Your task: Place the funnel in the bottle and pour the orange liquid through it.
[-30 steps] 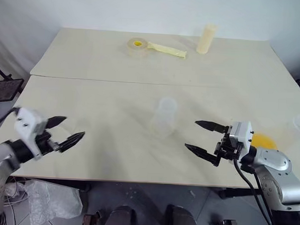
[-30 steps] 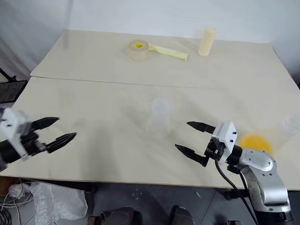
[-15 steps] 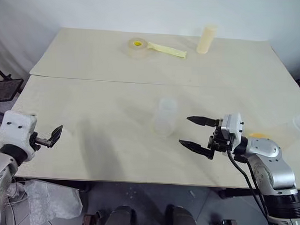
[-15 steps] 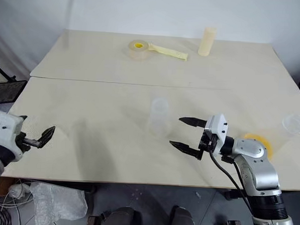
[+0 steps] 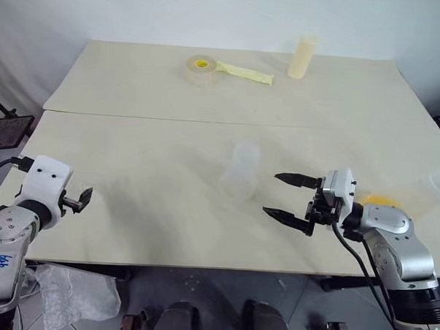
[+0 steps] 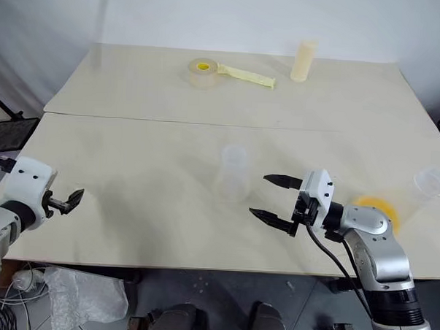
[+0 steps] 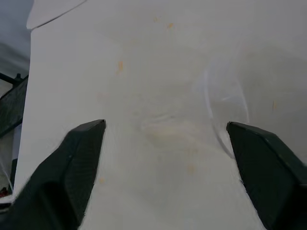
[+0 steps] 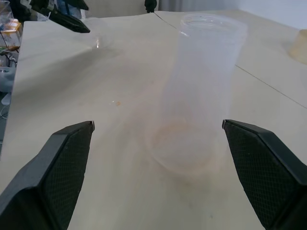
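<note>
The bottle (image 6: 233,173), clear and colourless, is seen upright near the middle of the front table (image 6: 147,169), its neck open at the top. The right gripper (image 6: 275,198) is held level just beside the bottle on its right, apart from it, with both black fingers spread wide and nothing between them; in the right wrist view the bottle (image 8: 199,96) is framed between those fingers. The orange liquid (image 6: 376,209) is shown as a bright patch behind the right arm, near the table's right edge, and a clear cup (image 6: 431,181) is set further right. The left gripper (image 6: 66,201) is placed over the table's front left corner; its fingers are parted and empty, and in the left wrist view a faint clear round rim, probably the funnel (image 7: 225,108), lies on the table ahead of them. On the far table a tape roll (image 6: 203,71) with a loose yellow strip and a cream cylinder (image 6: 305,60) are visible.
</note>
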Motion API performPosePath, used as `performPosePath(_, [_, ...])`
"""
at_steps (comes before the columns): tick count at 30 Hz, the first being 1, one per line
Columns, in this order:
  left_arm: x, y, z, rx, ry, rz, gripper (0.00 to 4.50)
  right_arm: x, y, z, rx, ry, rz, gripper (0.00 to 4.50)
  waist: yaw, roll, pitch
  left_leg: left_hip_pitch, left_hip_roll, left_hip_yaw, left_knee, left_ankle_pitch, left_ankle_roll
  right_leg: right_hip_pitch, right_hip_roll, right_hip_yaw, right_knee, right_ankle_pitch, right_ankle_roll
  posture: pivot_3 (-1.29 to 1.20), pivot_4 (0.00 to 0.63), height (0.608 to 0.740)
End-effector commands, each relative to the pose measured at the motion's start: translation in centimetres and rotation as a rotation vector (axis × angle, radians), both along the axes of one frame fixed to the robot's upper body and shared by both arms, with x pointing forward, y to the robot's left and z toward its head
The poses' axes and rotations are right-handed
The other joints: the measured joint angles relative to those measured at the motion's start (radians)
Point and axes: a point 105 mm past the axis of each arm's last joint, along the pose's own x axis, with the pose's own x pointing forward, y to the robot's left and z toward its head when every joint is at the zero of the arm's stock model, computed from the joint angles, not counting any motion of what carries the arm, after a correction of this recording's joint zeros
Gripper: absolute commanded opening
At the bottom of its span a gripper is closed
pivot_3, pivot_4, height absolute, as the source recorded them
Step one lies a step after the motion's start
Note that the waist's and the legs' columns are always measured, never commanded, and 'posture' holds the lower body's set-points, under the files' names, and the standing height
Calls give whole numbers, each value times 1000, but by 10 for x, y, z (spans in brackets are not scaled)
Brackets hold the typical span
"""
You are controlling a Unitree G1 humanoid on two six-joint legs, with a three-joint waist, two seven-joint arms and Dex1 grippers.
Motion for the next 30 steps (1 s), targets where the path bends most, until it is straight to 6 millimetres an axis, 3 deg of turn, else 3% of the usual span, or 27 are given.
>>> performPosePath(1, [2,3,8,20,-20,7,2868,-3,-4,10,-5,-45,-10,4500,-1,0,0,0,0,0,0,0,0,0,0,0,0,0,0,0,150,740])
performPosePath(10, [3,3,4,-13,6,4,26,-3,-6,7,-8,-46,-15,4500,0,0,0,0,0,0,0,0,0,0,0,0,0,0,0,0,150,740])
performPosePath(15, [2,4,5,-22,4,2,26,-3,-8,6,-9,-47,-19,4500,0,0,0,0,0,0,0,0,0,0,0,0,0,0,0,0,150,740])
performPosePath(19, [6,-5,20,-93,-47,-51,26,-2,-9,5,-11,-52,-23,4500,1,0,0,0,0,0,0,0,0,0,0,0,0,0,0,0,150,740])
performPosePath(30, [23,-72,102,-367,-273,-407,26,2,-16,15,-13,-103,-47,4500,0,0,0,0,0,0,1,0,0,0,0,0,1,0,0,0,150,740])
